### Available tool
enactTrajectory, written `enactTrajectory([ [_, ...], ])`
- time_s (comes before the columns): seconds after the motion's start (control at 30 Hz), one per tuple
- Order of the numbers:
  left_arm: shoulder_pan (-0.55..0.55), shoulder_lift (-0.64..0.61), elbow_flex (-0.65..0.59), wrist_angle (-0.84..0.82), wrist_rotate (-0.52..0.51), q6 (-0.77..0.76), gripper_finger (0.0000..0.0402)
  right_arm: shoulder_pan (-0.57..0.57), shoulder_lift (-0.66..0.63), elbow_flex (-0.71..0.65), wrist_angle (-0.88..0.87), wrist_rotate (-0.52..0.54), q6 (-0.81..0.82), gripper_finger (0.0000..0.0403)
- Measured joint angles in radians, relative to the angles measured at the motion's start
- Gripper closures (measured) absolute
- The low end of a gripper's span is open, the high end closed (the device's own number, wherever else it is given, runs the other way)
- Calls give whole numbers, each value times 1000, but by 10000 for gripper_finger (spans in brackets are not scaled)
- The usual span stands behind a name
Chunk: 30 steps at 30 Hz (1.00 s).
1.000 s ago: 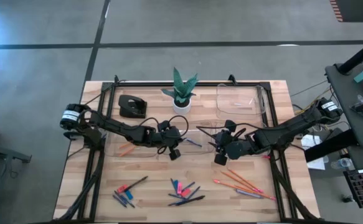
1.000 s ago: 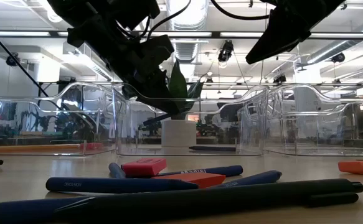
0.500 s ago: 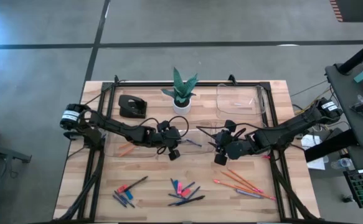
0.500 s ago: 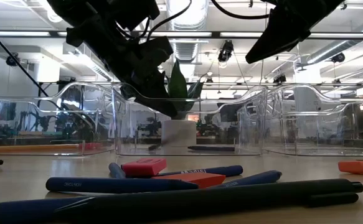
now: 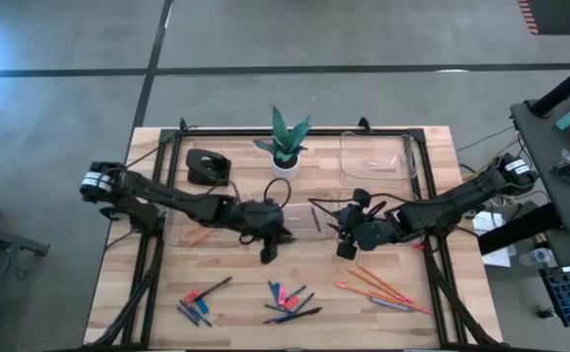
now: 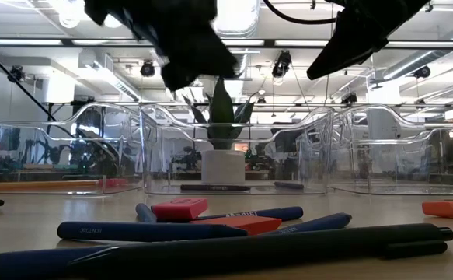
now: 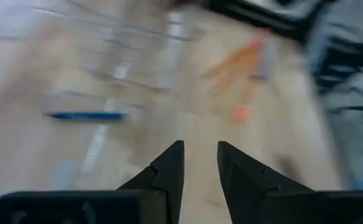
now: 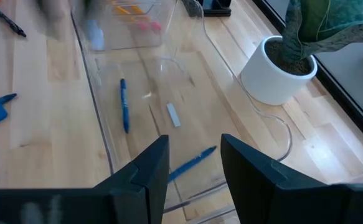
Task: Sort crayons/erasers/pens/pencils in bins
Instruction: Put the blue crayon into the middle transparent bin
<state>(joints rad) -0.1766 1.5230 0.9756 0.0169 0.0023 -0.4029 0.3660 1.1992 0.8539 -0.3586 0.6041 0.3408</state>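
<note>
The left gripper (image 5: 268,252) hangs over the middle of the bench, near the front edge of a clear bin (image 8: 169,87) with blue pens (image 8: 124,106) in it; its jaws stand a little apart and hold nothing. The right gripper (image 5: 342,245) hangs just beside that bin, jaws apart and empty. More pens (image 5: 294,314), erasers (image 6: 179,208) and orange pencils (image 5: 382,286) lie along the front edge of the bench.

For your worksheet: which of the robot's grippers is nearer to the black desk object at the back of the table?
Left. The left gripper sits mid-table, diagonally in front of the black desk object. The right gripper is further across, beyond the plant pot.
</note>
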Motion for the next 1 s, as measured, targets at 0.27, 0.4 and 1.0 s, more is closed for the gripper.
enactTrajectory([
  [0.27, -258, -65, -25, -60, 69, -298, 320, 0, 0, 0, -3, 0, 0, 266],
  [0.4, -390, -69, -26, -202, 69, -498, 320, 0, 0, 0, -3, 0, 0, 266],
  [1.0, -785, 0, -35, -555, 11, -735, 320, 0, 0, 0, -2, 0, 0, 266],
])
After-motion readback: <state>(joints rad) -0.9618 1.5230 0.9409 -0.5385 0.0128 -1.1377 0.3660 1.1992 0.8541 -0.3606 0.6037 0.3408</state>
